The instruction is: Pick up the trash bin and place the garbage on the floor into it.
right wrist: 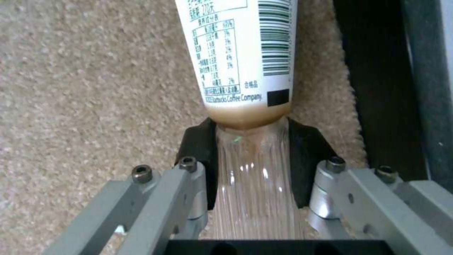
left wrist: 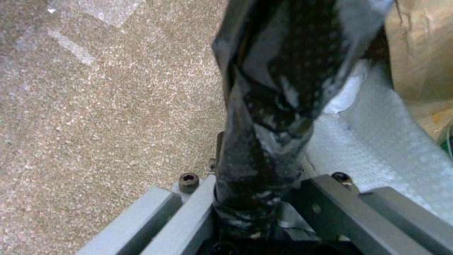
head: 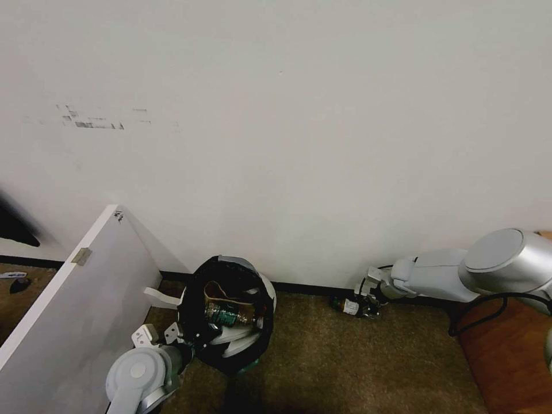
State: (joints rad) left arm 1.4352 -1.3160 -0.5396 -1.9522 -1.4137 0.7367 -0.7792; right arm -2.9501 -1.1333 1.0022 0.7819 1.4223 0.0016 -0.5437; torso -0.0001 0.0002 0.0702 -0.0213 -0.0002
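The trash bin [head: 253, 339], white with a black bag over its rim, hangs tilted just above the carpet floor [head: 345, 368]. My left gripper [head: 183, 340] is shut on its near rim; the left wrist view shows the black bag [left wrist: 278, 106] pinched between the jaws. Inside lie a brown paper bag [head: 221, 290], a green-labelled bottle [head: 224, 315] and white slippers [head: 233, 339]. By the wall a bottle [head: 347, 306] lies on the carpet. My right gripper [head: 368, 299] is shut on its clear lower part [right wrist: 250, 170], black pads [right wrist: 198, 159] pressing both sides below the white label [right wrist: 240, 53].
A white panel [head: 75, 305] leans at the left, close to the bin. A black baseboard [head: 310, 287] runs along the white wall. Red-brown wooden furniture [head: 506, 356] and a black cable [head: 477, 310] lie at the right. Small dark items [head: 17, 282] sit on the carpet far left.
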